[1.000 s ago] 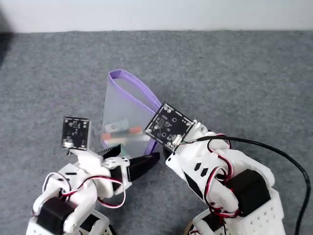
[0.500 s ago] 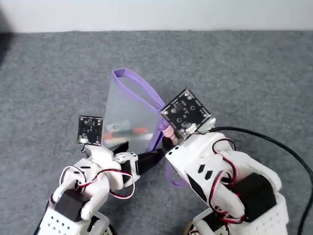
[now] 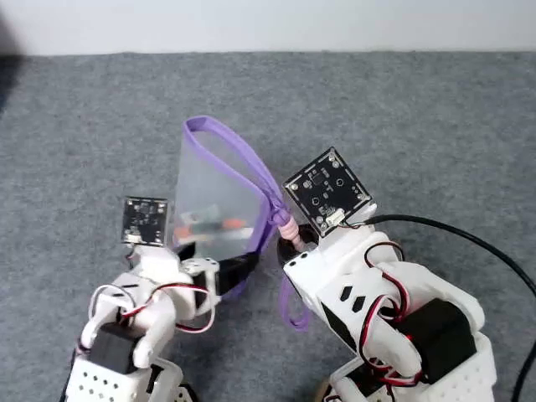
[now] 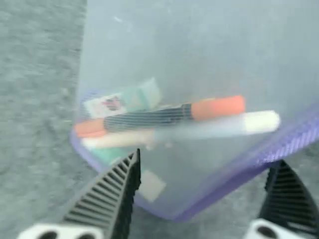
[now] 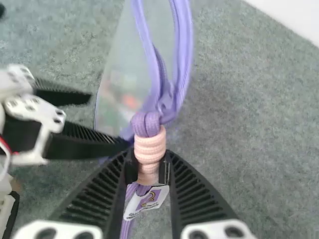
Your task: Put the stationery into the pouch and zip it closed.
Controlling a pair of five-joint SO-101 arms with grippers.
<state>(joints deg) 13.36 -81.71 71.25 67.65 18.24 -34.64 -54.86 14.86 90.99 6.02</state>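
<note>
- Across the high view spreads a grey felt-like table cover [image 3: 419, 126], bordered at 12 o'clock by a white wall [image 3: 268, 25].
- Just toward 9 o'clock of centre, the translucent pouch [image 3: 213, 193] stands upright, and its purple zipper edges [image 5: 174, 59] are parted.
- At the pouch's 4 o'clock corner, the right gripper [image 5: 148, 155] pinches the pink cord zipper pull [image 5: 148, 142].
- At its 6 o'clock corner, the left gripper [image 4: 207, 162] straddles the pouch, its jaws spread wide and clamping nothing.
- Inside the pouch lie an orange-capped pen [image 4: 164, 115] and a white pen [image 4: 199, 128]. A pale green packet [image 4: 124, 99] behind them is too blurred to identify.
- A dark shape [image 3: 7, 75] is cut off at 10 o'clock, and a black cable [image 3: 469, 255] runs off at 4 o'clock.
</note>
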